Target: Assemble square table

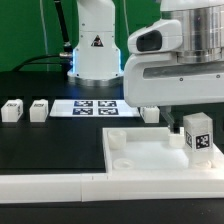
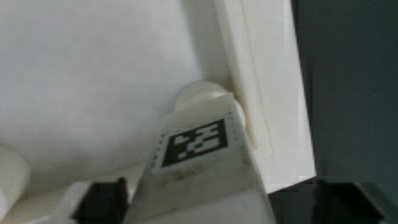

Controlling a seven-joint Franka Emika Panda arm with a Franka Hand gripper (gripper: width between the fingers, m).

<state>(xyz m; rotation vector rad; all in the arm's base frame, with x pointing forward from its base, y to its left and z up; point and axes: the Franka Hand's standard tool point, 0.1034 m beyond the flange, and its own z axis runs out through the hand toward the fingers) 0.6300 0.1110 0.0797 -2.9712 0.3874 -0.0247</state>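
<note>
Wall bar: along the front, just in front of tabletop, not in play.
Tabletop: flat on table, rim up.
Gripper: jaws spread, straddling leg, gap showing on one side, no pinch yet.
Leg: upright inside tabletop, against rim, exterior view's right.
Advice: centre jaws on leg, close square on flat sides, clear of rim, keep leg upright.

The white arm stands at the back while its bulky wrist hangs low at the exterior view's right, pointing straight down, with the end effector spreading its two dark fingers wide apart.
</note>
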